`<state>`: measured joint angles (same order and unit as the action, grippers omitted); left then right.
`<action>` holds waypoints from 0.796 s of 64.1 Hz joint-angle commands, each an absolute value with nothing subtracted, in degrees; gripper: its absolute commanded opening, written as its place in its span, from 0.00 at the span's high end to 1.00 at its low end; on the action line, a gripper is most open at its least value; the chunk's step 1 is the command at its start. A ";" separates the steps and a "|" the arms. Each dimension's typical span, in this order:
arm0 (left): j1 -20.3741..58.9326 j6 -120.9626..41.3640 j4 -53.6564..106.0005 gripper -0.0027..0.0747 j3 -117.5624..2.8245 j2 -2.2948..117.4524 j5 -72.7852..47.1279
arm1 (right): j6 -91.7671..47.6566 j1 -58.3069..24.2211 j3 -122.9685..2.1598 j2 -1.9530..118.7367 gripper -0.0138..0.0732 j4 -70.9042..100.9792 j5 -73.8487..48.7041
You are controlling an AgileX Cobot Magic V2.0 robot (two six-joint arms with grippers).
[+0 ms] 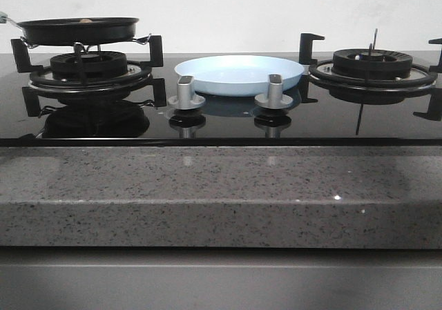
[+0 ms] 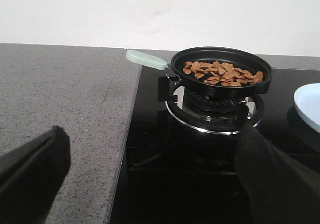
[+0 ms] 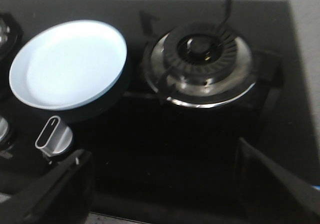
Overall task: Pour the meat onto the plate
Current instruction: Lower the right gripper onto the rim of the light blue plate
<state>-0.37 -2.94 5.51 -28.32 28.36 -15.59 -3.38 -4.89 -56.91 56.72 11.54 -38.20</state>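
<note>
The meat is a heap of small brown pieces in a black frying pan with a pale green handle, standing on the left burner. In the front view only the pan's side shows. The pale blue plate lies empty on the black hob between the burners; it also shows in the right wrist view and at the edge of the left wrist view. My left gripper is open and empty, short of the pan. My right gripper is open and empty over the hob. Neither gripper shows in the front view.
Two silver knobs stand in front of the plate. The right burner has raised black pan supports. A grey speckled counter runs along the front and lies left of the hob.
</note>
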 commanded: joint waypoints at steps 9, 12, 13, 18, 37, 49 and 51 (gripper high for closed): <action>-0.43 -2.41 6.13 0.12 -30.53 28.91 -10.13 | -3.42 -8.62 -72.80 71.85 0.17 12.99 -44.26; -0.43 -2.41 6.13 0.12 -30.53 28.91 -10.13 | -3.42 -9.67 -76.00 75.24 0.17 13.04 -45.69; -0.43 -2.41 6.13 0.12 -30.53 28.91 -10.13 | -3.42 -9.98 -77.38 76.22 0.18 13.04 -46.09; -0.43 -2.41 6.13 0.12 -30.53 28.91 -10.13 | -3.48 -11.36 -82.11 81.46 0.23 13.04 -48.26; -0.43 -2.41 6.13 0.12 -30.53 28.91 -10.13 | -4.61 -12.07 -103.65 100.00 0.36 13.04 -59.24; -0.43 -2.41 6.13 0.12 -30.53 28.91 -10.13 | -6.03 -12.07 -117.93 110.91 0.36 13.04 -66.86; -0.43 -2.41 6.13 0.12 -30.53 28.91 -10.13 | -6.03 -12.07 -119.62 112.26 0.36 13.04 -67.50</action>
<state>-0.37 -2.94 5.54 -28.32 28.36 -15.36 -5.06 -11.98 -113.56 112.36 12.56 -66.60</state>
